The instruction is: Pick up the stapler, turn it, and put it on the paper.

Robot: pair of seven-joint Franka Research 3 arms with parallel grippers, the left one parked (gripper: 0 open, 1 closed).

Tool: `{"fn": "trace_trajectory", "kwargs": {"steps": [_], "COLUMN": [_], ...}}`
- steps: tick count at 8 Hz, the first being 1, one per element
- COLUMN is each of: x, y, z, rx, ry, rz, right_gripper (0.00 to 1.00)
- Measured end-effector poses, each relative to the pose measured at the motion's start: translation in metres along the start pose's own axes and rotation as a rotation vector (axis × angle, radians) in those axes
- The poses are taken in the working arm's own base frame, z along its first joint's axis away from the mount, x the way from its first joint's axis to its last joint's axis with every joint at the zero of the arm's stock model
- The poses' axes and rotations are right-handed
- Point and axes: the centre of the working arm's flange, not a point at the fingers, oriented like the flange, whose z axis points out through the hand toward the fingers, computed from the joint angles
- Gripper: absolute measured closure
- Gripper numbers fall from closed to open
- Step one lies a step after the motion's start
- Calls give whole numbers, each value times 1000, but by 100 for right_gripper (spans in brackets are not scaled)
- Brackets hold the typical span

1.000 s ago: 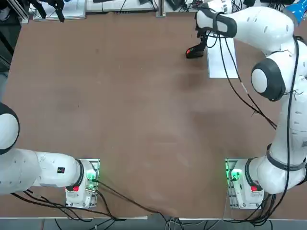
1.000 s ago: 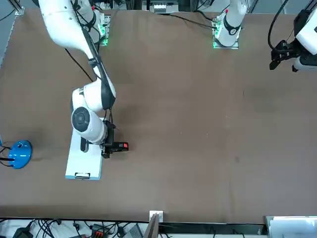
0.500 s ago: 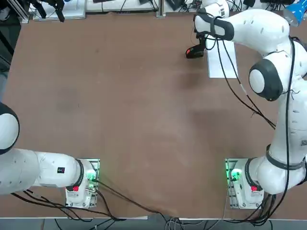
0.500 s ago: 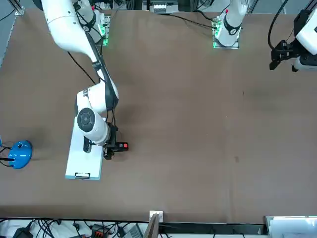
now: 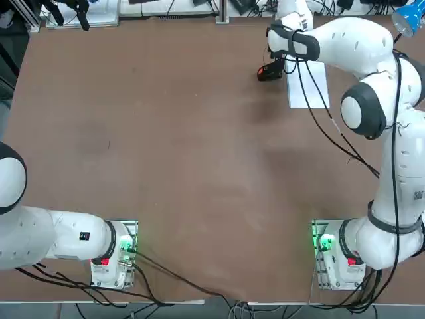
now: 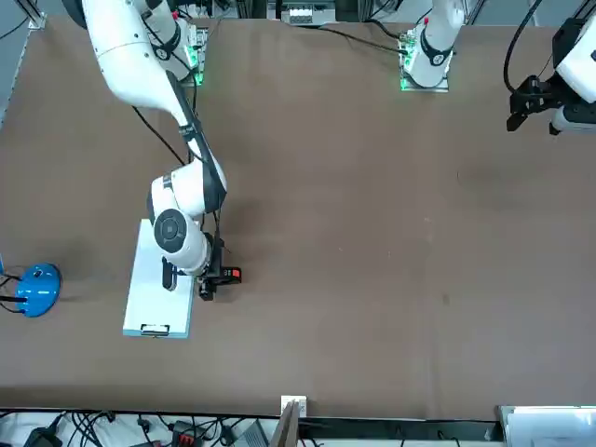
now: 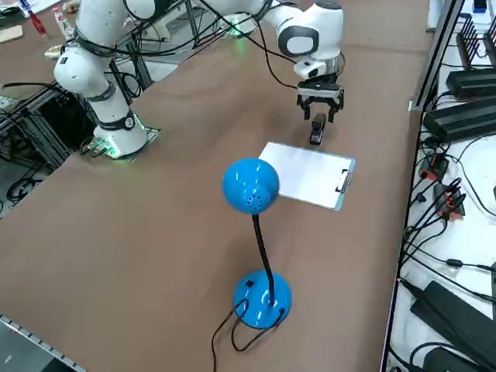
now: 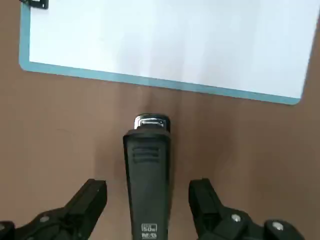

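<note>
One brown table (image 5: pixel 179 153) spans most of the top view, its far edge running along the upper part of the frame and a broad stretch of bare surface reaching from the centre to the left. One working right arm (image 5: pixel 372 106) rises down the right side of the frame and bends across the upper right. One blue desk lamp (image 7: pixel 262 302) stands in the lower centre of the right side view, its round base well apart from the gripper. One sheet of white paper (image 6: pixel 158 279), on a single blue-edged clipboard (image 6: pixel 168 335), lies at the left of the front view, with a strip of brown surface between its clip end and the table edge along the bottom. One right gripper (image 8: pixel 148 188) is at the upper right of the top view, beside the paper, its two fingers (image 8: pixel 96 196) spread wide on either side of the stapler, pinching nothing. One black stapler (image 8: pixel 147 175), the task's object, lies at the upper right of the top view, just left of the paper, its metal-nosed end pointing toward the clipboard's long edge, a narrow brown gap between them. One small dark clip (image 7: pixel 344 180) sits at a short edge of the clipboard.
</note>
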Motion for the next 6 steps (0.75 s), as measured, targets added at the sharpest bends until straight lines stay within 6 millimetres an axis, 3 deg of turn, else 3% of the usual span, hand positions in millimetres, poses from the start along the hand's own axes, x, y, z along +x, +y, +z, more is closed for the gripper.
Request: {"fn": "trace_trajectory", "kwargs": {"steps": [2,4,5,6], "x": [0,0,0,0], "y": [-1,-1,-1,-1], "z": [7,6,6,6], "rx": [12,16,17,16], "ry": [-3,-3,-3,-3], "rz": [-2,-5,-8,-12], "right_gripper": [4,15,29,30]}}
